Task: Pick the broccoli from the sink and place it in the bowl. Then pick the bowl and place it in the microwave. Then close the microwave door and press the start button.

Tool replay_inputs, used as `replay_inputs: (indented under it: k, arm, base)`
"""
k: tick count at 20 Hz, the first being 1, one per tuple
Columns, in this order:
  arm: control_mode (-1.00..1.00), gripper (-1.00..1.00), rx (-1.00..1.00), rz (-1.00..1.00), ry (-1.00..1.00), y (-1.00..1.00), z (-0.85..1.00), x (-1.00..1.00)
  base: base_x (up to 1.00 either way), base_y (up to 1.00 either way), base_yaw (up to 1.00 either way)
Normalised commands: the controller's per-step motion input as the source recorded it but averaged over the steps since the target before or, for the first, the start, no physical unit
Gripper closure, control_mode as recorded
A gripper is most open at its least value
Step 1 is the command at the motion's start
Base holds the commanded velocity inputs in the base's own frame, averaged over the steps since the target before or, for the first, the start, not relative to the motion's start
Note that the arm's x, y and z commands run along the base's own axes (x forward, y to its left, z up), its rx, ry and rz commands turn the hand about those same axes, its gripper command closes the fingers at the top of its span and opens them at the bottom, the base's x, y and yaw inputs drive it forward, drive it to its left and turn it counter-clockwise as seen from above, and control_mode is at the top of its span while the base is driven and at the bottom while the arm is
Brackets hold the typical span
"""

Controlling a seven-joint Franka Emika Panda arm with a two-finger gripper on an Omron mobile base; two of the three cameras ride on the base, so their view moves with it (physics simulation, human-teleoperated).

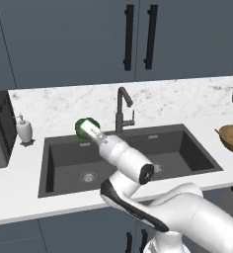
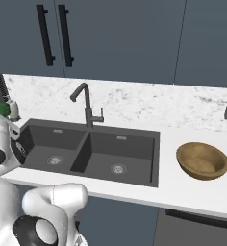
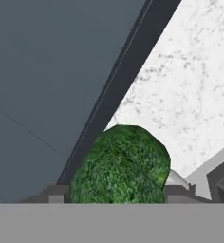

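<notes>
Counter: bowl holds nothing.

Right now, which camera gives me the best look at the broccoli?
The hand view: the broccoli sits large and close between the finger tips. The left base view shows a small green lump at the gripper, above the sink's back edge. The right base view catches a green sliver at its left edge.

1 broccoli, 1 bowl, 1 sink w/ 2 basins, 1 faucet, 1 soap dispenser
</notes>
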Motion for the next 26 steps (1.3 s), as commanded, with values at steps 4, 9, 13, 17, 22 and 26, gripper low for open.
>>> replay_inputs:
  k: [4, 9, 13, 17, 22, 26]
  arm:
    - [-1.0, 1.0, 0.0, 0.0, 0.4, -0.49, 1.0, -0.41]
    - [-1.0, 1.0, -0.01, 0.0, 0.38, -0.66, 0.57, -0.6]
    - [-1.0, 1.0, -0.1, -0.02, 0.33, -0.72, 0.08, -0.58]
    - [-1.0, 1.0, -0.19, 0.0, 0.1, -0.91, -0.01, -0.51]
    - [-1.0, 1.0, -0.2, -0.02, 0.06, -0.98, 0.0, -0.38]
    - [-1.0, 1.0, -0.21, -0.1, 0.1, -0.9, 0.0, -0.18]
  base:
    - [0.0, 0.0, 0.0]
    - [0.0, 0.0, 0.0]
    - [0.0, 0.0, 0.0]
    - [0.0, 0.0, 0.0]
    - [0.0, 0.0, 0.0]
    - [0.0, 0.0, 0.0]
